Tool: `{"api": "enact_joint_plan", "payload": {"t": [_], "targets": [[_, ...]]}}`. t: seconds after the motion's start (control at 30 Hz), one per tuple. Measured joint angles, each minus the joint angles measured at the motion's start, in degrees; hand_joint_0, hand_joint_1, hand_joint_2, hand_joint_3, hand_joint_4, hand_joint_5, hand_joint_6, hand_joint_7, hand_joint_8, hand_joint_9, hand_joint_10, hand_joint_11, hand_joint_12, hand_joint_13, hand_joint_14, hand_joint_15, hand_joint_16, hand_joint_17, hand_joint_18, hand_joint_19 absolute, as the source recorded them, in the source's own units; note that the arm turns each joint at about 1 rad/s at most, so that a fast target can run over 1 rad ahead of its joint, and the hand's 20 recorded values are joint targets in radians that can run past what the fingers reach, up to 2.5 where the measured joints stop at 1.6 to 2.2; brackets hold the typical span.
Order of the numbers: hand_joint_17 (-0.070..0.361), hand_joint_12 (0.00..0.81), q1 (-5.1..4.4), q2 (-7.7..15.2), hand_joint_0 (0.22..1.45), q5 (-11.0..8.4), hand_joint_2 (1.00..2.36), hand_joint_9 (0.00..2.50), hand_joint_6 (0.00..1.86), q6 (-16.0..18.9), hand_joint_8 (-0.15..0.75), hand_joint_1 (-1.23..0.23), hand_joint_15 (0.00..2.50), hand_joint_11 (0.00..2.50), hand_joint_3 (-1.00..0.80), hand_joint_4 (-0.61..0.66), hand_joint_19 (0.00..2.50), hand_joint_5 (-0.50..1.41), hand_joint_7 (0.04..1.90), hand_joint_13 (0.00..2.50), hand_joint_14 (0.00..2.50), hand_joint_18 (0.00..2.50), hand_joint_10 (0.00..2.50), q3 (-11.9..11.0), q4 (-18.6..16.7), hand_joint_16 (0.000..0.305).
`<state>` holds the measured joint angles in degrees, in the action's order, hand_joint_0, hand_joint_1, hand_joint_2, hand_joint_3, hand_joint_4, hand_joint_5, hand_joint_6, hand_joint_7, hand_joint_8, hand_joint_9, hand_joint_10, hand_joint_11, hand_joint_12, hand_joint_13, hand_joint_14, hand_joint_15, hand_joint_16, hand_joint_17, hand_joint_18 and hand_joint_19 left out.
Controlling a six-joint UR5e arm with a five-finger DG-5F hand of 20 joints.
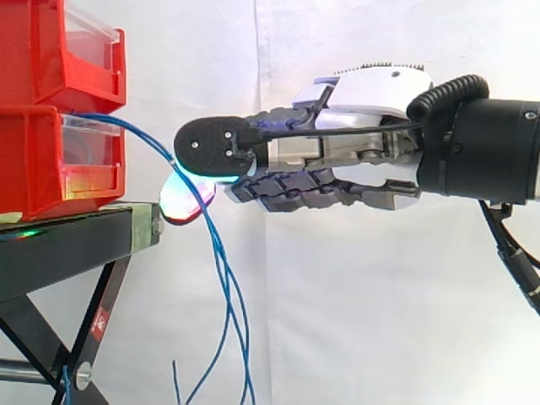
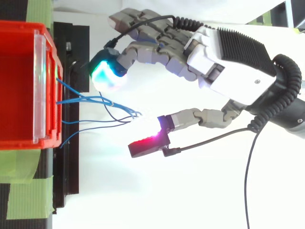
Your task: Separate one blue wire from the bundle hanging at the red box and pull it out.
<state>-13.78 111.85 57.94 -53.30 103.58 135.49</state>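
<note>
Side view: your grey robot hand (image 1: 337, 152) reaches in level from right, fingers straight, glowing pads (image 1: 187, 202) near thin blue wires (image 1: 224, 278) hanging from lower red plastic bin (image 1: 42, 160) past black metal stand (image 1: 67, 245).
Top view: hand (image 2: 224, 52) spread wide, thumb and fingers apart; wires (image 2: 90, 101) between them, ungripped.

Hand (image 1: 354, 148) at the right, wires (image 1: 221, 278) in the middle, stand (image 1: 67, 245) at the left.
On the stand rests the lower bin (image 1: 34, 169), with the upper bin (image 1: 42, 51) stacked on it. The wires leave the lower bin's front and hang down past the stand's edge, before the curtain (image 1: 354, 321). The hand reaches in level from the right. Seen from above, the wires run out between its fingers (image 2: 143, 50) and thumb (image 2: 190, 117), which stand apart.
</note>
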Motion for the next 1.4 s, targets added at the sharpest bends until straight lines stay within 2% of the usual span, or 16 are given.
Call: {"api": "enact_joint_plan", "payload": {"t": [0.13, 0.37, 0.47, 0.53, 0.63, 0.8, 1.4], "targets": [[0.14, 0.362, -0.35, 0.3, 0.54, -0.03, 1.0, 0.08, 0.5, 0.0, 0.268, -0.66, 0.15, 0.0, -0.5, 0.31, 0.02, -0.17, 1.12, 0.0, 0.0, 0.0, 0.0, 0.0, -0.5, 0.062], [0.137, 0.368, -0.69, 0.4, 0.54, -0.85, 1.0, 0.11, 0.5, 0.3, 0.274, -0.66, 0.16, 0.0, -0.5, 0.33, 0.04, -0.16, 1.12, 0.02, 0.0, 0.0, 0.0, -0.2, -0.7, 0.061], [0.136, 0.369, -0.69, 0.4, 0.54, -1.94, 1.0, 0.12, 0.5, 1.3, 0.275, -0.67, 0.16, 0.0, -0.5, 0.32, 0.04, -0.16, 1.14, 0.02, 0.0, 0.01, 0.0, -1.5, -0.4, 0.061], [0.138, 0.381, -0.64, 0.4, 0.55, -2.95, 1.0, 0.18, 0.5, 2.1, 0.291, -0.71, 0.12, 0.0, -0.5, 0.33, 0.0, -0.15, 1.12, 0.09, 0.0, 0.12, 0.0, -2.8, 0.7, 0.061], [0.136, 0.378, -0.58, 0.4, 0.56, -4.57, 1.0, 0.19, 0.5, 3.2, 0.289, -0.73, 0.12, 0.0, -0.5, 0.32, 0.0, -0.14, 1.15, 0.09, 0.0, 0.12, 0.0, -4.6, 3.1, 0.061], [0.136, 0.378, -0.68, 0.4, 0.57, -6.43, 1.0, 0.19, 0.5, 4.9, 0.29, -0.73, 0.12, 0.0, -0.5, 0.32, 0.0, -0.14, 1.18, 0.1, 0.0, 0.13, 0.0, -5.9, 5.8, 0.06], [0.132, 0.379, -1.13, 0.5, 0.56, -6.87, 1.0, 0.2, 0.54, 6.8, 0.293, -0.75, 0.13, 0.0, -0.5, 0.29, 0.0, -0.14, 1.17, 0.11, 0.0, 0.15, 0.0, -6.0, 7.4, 0.059]]}}
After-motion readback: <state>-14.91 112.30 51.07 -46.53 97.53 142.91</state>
